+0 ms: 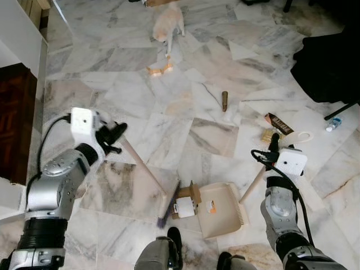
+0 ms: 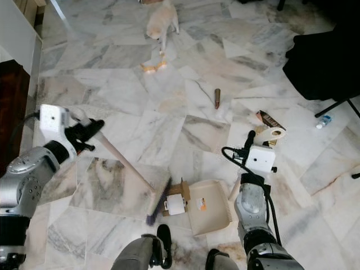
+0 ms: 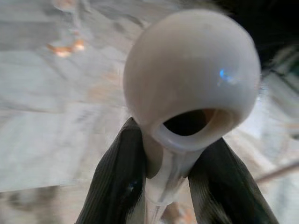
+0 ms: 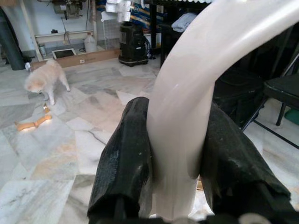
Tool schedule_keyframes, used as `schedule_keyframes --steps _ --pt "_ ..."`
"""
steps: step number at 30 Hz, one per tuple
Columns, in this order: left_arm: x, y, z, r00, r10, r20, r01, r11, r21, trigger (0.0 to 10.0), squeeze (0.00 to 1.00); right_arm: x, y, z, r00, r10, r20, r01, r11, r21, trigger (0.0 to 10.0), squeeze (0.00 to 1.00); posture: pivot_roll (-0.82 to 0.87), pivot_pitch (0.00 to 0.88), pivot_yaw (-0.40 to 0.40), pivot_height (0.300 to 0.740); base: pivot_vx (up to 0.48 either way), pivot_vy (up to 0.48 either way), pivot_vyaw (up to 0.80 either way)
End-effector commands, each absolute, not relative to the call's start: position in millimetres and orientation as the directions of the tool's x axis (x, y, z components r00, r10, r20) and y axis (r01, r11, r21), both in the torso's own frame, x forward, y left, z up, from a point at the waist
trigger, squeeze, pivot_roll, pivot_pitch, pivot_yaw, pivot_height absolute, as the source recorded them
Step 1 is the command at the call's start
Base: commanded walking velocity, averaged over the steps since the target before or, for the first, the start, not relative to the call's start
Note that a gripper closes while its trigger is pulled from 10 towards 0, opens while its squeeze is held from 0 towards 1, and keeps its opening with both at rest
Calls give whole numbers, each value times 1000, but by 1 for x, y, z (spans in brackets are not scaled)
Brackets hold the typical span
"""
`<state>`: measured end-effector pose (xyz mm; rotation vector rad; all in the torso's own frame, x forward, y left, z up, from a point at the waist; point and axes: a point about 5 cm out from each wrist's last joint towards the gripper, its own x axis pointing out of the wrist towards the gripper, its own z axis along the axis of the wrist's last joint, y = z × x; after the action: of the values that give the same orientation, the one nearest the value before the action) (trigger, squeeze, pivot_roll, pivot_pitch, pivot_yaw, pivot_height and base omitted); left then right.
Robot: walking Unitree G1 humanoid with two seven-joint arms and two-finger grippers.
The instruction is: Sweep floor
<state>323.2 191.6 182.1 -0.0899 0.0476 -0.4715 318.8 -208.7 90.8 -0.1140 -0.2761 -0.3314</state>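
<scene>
The broom slants across the marble floor, its pale handle running from the left gripper down and right to the dark bristle head, which rests on the floor near the robot's feet. The left gripper's two black fingers pinch the handle just below its rounded, hollow end cap. Just right of the bristles lies the beige dustpan, flat on the floor with its comb edge to the right; a small cardboard box and a white roll sit at its left lip, touching the bristles or very close to them. The dustpan's long pale handle rises to the right gripper, whose fingers are pressed against it on both sides.

Litter is scattered farther out: a brown cylinder in the middle, a dark wrapper and a small bottle to the right. A pale orange cat stands at the far side, with an orange bone-shaped piece just near it. A black chair occupies the far right, and dark wooden furniture stands at the left.
</scene>
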Motion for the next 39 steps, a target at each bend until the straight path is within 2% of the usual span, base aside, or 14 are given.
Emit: schedule_keyframes --steps 1,24,31,39 --pt "317 185 184 850 -525 -25 519 846 -125 10000 0 313 -212 81 914 -320 251 348 934 -76 10000 0 229 293 134 740 0 0 0" --pt "300 167 197 737 -675 -32 655 725 -215 10000 0 314 -207 79 917 -325 232 350 934 -71 10000 0 253 292 143 740 0 0 0" --pt "307 178 224 788 -608 91 611 759 -224 10000 0 315 -206 79 919 -323 228 346 935 -71 10000 0 257 289 140 740 0 0 0" --pt "314 212 269 835 -475 279 541 804 -249 10000 0 315 -204 79 921 -319 226 342 937 -70 10000 0 259 284 138 740 0 0 0"
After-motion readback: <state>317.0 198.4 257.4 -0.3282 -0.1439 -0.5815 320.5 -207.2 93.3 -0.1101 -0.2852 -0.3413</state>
